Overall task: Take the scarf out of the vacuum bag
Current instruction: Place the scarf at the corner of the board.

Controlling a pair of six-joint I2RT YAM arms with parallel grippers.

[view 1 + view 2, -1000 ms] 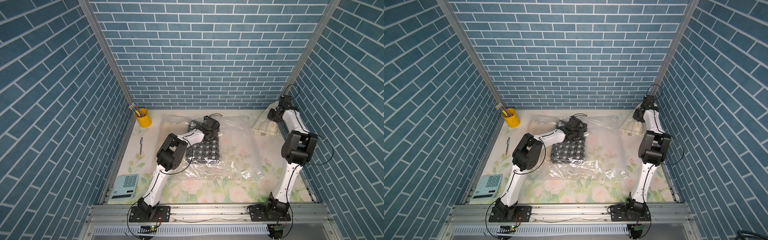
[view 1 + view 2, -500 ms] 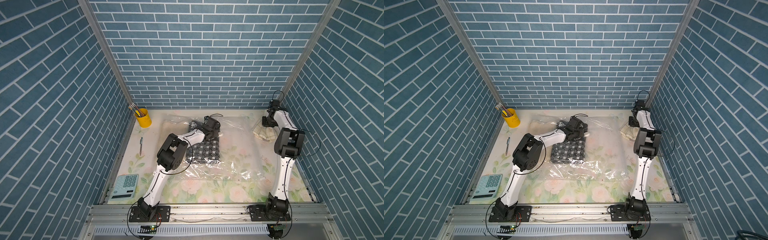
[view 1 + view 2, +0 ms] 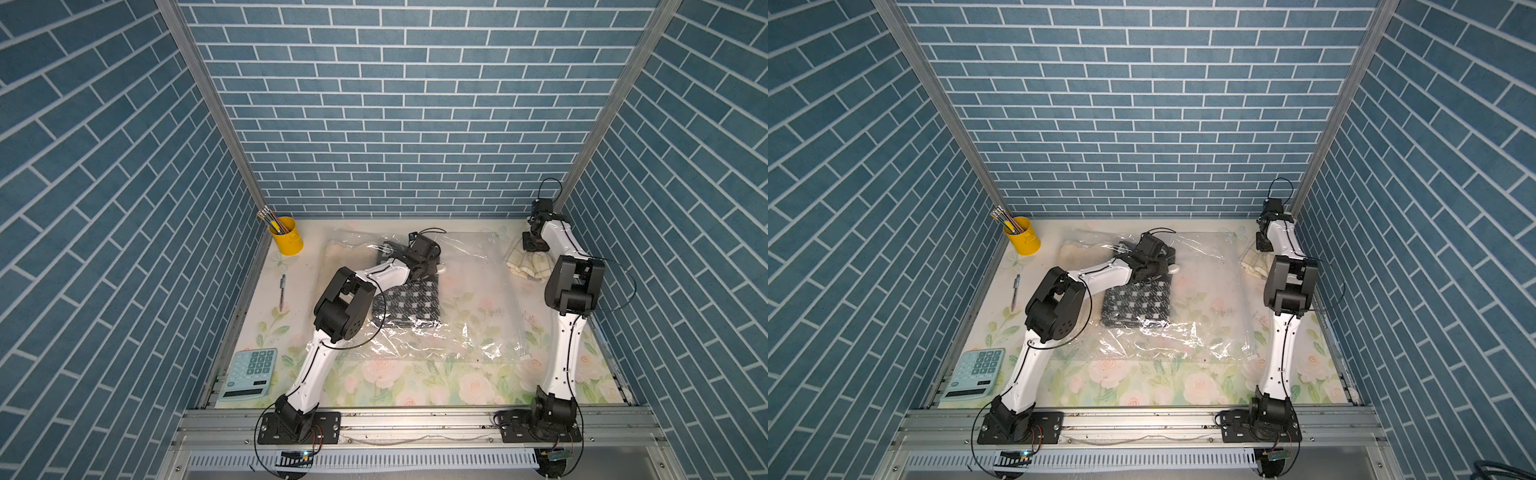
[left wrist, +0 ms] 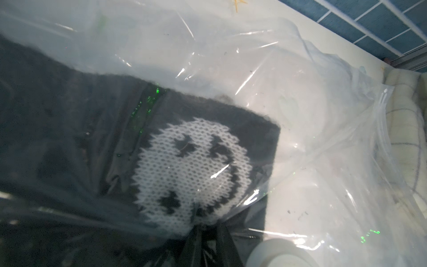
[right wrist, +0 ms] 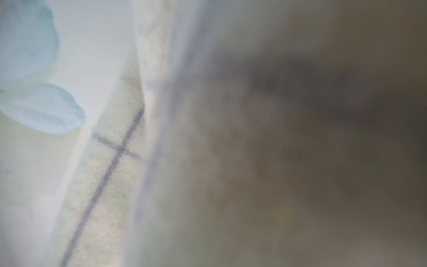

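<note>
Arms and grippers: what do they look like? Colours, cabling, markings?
Both the left arm and right arm have white tapered links, chunky black joint housings and black bolted base plates. A thin black cable runs along each, looping loose at elbow and wrist. The left gripper and right gripper are black. No markings readable.

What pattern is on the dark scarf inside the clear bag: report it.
Black knit scarf: white checks, clearest in a top view.

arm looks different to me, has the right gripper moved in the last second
Yes: the right gripper has shifted left, away from the corner post of the right wall.
</note>
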